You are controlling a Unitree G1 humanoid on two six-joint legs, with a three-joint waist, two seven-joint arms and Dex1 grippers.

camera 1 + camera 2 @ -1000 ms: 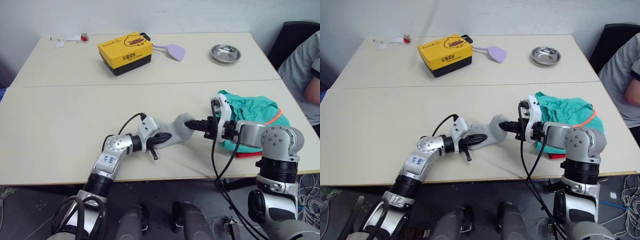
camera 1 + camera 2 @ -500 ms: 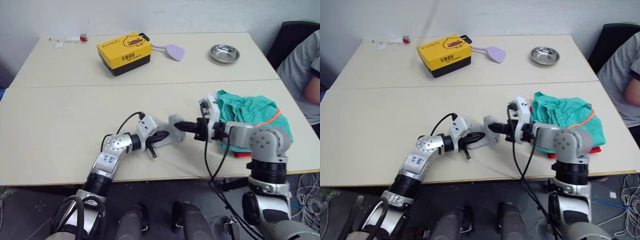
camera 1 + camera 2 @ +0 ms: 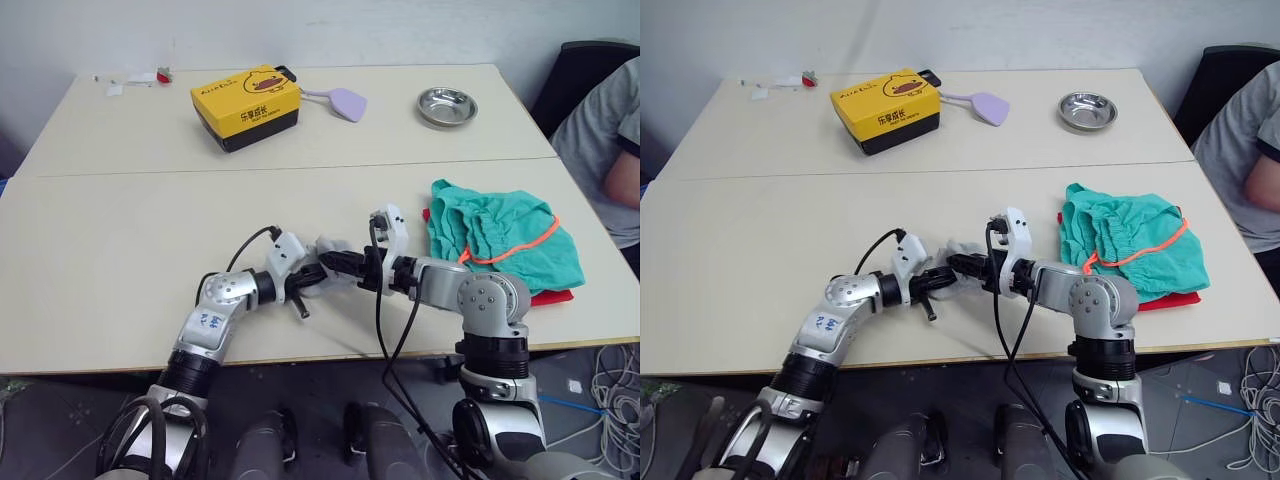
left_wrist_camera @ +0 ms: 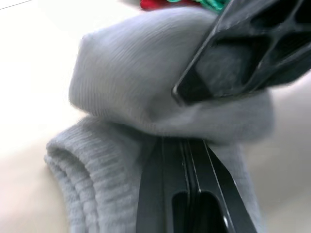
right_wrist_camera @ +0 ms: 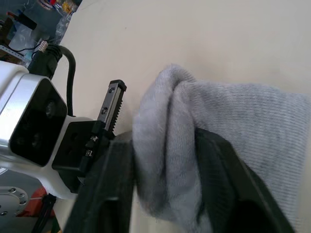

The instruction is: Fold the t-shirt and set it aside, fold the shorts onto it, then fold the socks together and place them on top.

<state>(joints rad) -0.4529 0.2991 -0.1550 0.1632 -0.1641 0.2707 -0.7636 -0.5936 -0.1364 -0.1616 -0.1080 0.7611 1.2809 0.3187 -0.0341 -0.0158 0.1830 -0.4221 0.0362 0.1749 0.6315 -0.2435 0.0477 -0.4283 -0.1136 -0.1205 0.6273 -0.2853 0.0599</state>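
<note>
The light grey socks lie bunched and doubled over near the table's front edge, between both grippers. My left gripper is shut on the socks' near end. My right gripper is opening at the folded-over end, almost tip to tip with the left one. To the right, the teal shorts with an orange drawstring lie crumpled on the red t-shirt, which shows just a strip at its edges.
On the far half of the table stand a yellow box, a lilac spatula and a small metal bowl. A person's arm and grey sleeve are at the right edge, by a black chair.
My right gripper has swung left, away from the shorts, carrying its end of the socks over onto the end held by the left gripper. The left arm has barely moved.
</note>
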